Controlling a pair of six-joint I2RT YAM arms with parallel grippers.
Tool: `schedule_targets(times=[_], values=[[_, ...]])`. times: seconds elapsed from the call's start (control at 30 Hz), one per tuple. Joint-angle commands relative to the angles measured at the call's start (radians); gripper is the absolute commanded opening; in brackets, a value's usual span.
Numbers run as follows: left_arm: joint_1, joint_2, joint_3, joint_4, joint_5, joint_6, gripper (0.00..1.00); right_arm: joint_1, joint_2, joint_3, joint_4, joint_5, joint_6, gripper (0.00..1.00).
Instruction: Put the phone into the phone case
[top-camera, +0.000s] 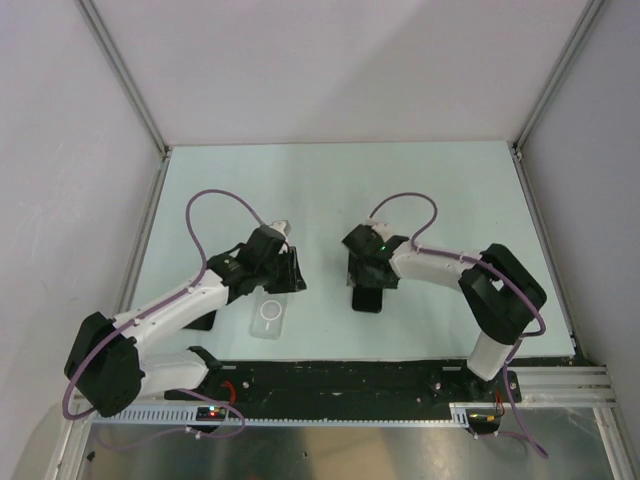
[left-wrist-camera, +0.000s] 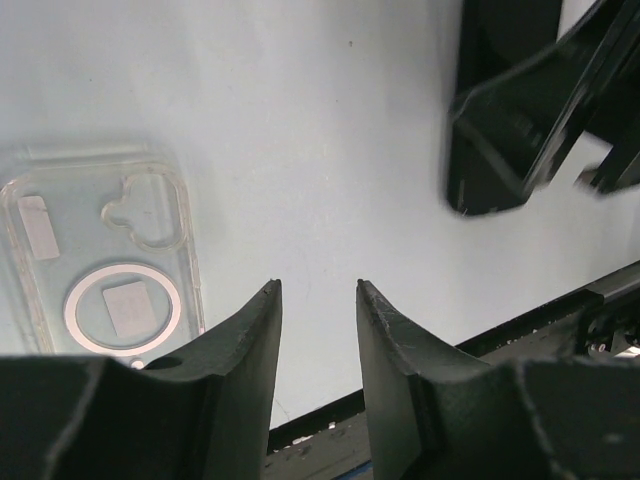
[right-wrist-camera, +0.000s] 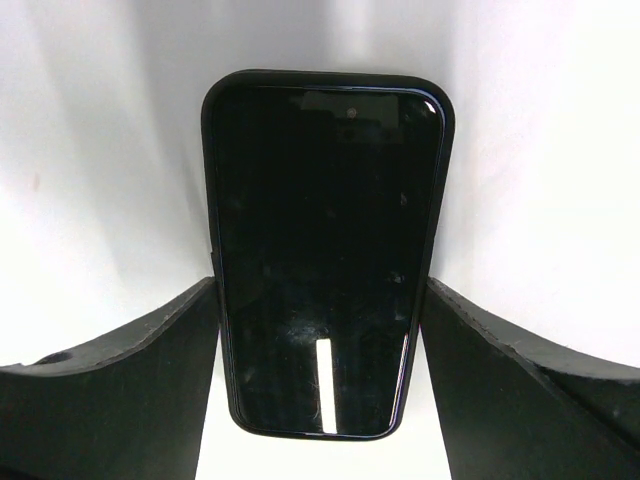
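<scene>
The black phone (right-wrist-camera: 325, 250) lies screen up between my right gripper's (right-wrist-camera: 320, 300) two fingers, which press against its long edges. From above, the phone (top-camera: 368, 298) sticks out toward the near edge under the right gripper (top-camera: 368, 283). The clear phone case (top-camera: 270, 316) lies flat on the table, its white ring showing. My left gripper (top-camera: 290, 272) hovers just beyond the case and to its right. In the left wrist view the case (left-wrist-camera: 100, 270) sits left of the open, empty left gripper (left-wrist-camera: 318, 290), and the phone (left-wrist-camera: 475, 190) shows at upper right.
A black rail (top-camera: 380, 378) runs along the near table edge below both things. White walls with metal posts (top-camera: 125, 80) close off the back and sides of the pale green tabletop (top-camera: 330, 190).
</scene>
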Motion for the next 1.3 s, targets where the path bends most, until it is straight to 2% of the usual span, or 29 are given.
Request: schedule_targets(times=[0.0, 0.13, 0.3, 0.57, 0.67, 0.8, 0.97, 1.07, 1.27], values=[[0.006, 0.006, 0.019, 0.017, -0.022, -0.017, 0.41, -0.176, -0.035, 0.024, 0.115, -0.028, -0.245, 0.42], [0.005, 0.024, 0.028, 0.017, -0.025, -0.022, 0.41, -0.262, -0.001, 0.103, 0.126, -0.039, -0.377, 0.42], [0.006, 0.031, 0.043, 0.018, -0.04, -0.03, 0.41, -0.318, 0.119, 0.243, 0.085, -0.043, -0.5, 0.41], [0.007, 0.027, 0.042, 0.018, -0.075, -0.05, 0.41, -0.377, 0.253, 0.368, 0.061, -0.106, -0.551, 0.43], [0.01, 0.026, 0.041, 0.019, -0.088, -0.057, 0.41, -0.385, 0.282, 0.397, 0.039, -0.101, -0.551, 0.51], [0.011, 0.029, 0.039, 0.018, -0.099, -0.068, 0.41, -0.394, 0.284, 0.402, 0.028, -0.088, -0.528, 0.74], [0.012, 0.027, 0.037, 0.017, -0.116, -0.084, 0.41, -0.41, 0.266, 0.4, 0.026, -0.08, -0.512, 0.95], [0.011, 0.025, 0.039, 0.017, -0.123, -0.091, 0.41, -0.416, 0.234, 0.405, 0.028, -0.086, -0.515, 0.99], [0.018, 0.011, 0.031, 0.017, -0.153, -0.107, 0.41, -0.429, 0.155, 0.423, -0.009, -0.09, -0.487, 0.99]])
